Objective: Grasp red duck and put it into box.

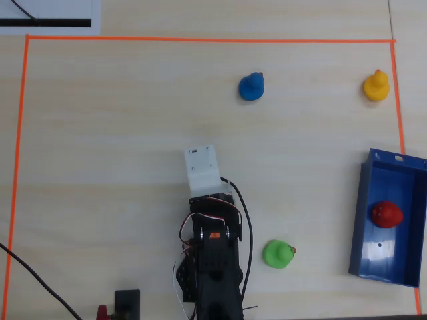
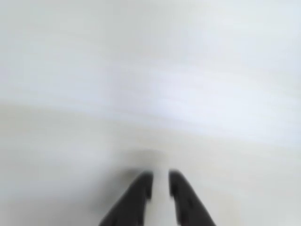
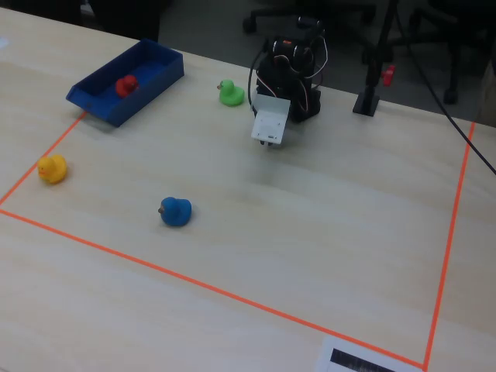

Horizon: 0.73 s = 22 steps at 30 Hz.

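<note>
The red duck point(image 1: 386, 214) sits inside the dark blue box point(image 1: 361, 220) at the right edge of the overhead view. In the fixed view the duck point(image 3: 125, 85) lies in the box point(image 3: 152, 83) at the far left. My arm is folded back near its base, well away from the box, with the white wrist housing point(image 1: 202, 170) covering the gripper from above. In the blurred wrist view my gripper point(image 2: 161, 175) points at bare table. Its two dark fingers stand almost together with nothing between them.
A green duck point(image 1: 277, 254) stands to the right of the arm, a blue duck point(image 1: 251, 87) and a yellow duck point(image 1: 376, 86) farther off. Orange tape point(image 1: 200, 39) frames the work area. Cables and a small black stand point(image 1: 127, 303) lie by the base.
</note>
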Tool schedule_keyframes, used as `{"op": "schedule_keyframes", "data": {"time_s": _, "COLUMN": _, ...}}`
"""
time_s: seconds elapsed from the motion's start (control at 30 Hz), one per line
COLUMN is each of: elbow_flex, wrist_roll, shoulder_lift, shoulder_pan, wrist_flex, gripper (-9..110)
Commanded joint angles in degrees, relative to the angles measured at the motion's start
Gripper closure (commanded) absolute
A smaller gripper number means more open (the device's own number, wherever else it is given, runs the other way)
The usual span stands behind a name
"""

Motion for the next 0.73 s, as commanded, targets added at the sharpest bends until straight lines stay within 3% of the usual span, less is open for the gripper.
{"op": "schedule_keyframes", "data": {"time_s": 0.0, "elbow_flex": 1.1, "wrist_roll": 2.9, "shoulder_lift": -0.2, "shoulder_pan": -0.9, "wrist_flex": 1.1, "gripper": 101}}
{"op": "schedule_keyframes", "data": {"time_s": 0.13, "elbow_flex": 1.1, "wrist_roll": 6.8, "shoulder_lift": -0.2, "shoulder_pan": -0.9, "wrist_flex": 1.7, "gripper": 92}}
{"op": "schedule_keyframes", "data": {"time_s": 0.7, "elbow_flex": 1.1, "wrist_roll": 6.8, "shoulder_lift": -0.2, "shoulder_pan": -0.9, "wrist_flex": 1.7, "gripper": 91}}
